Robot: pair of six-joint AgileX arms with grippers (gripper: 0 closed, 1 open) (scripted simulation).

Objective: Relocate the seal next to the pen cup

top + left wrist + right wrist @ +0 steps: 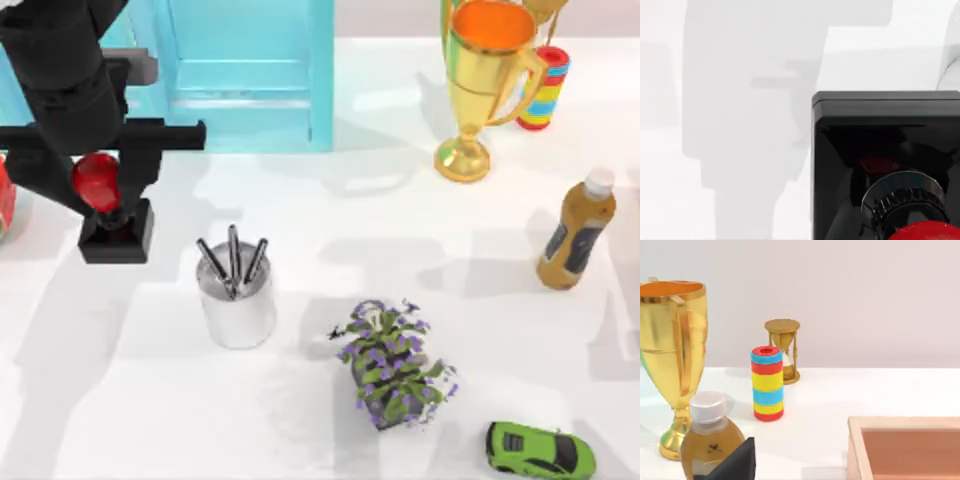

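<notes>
The seal has a glossy red ball knob (97, 182) on a black square base (117, 236). It sits at the table's left, left of and slightly behind the pen cup (238, 300), a silver cylinder holding three dark pens. My left gripper (97, 180) comes down from the back left and is shut on the red knob. In the left wrist view the seal's black base (885, 165) hangs over the white table, with the red knob (927, 232) at the picture's edge. A dark part of my right gripper (735, 462) shows in front of the bottle, parked at the right.
A teal cabinet (245, 70) stands at the back. A gold trophy (483, 80) and a striped cylinder (545, 90) are back right, a brown bottle (577, 235) at the right. A purple-flowered plant (392, 362) and a green toy car (540, 452) sit in front.
</notes>
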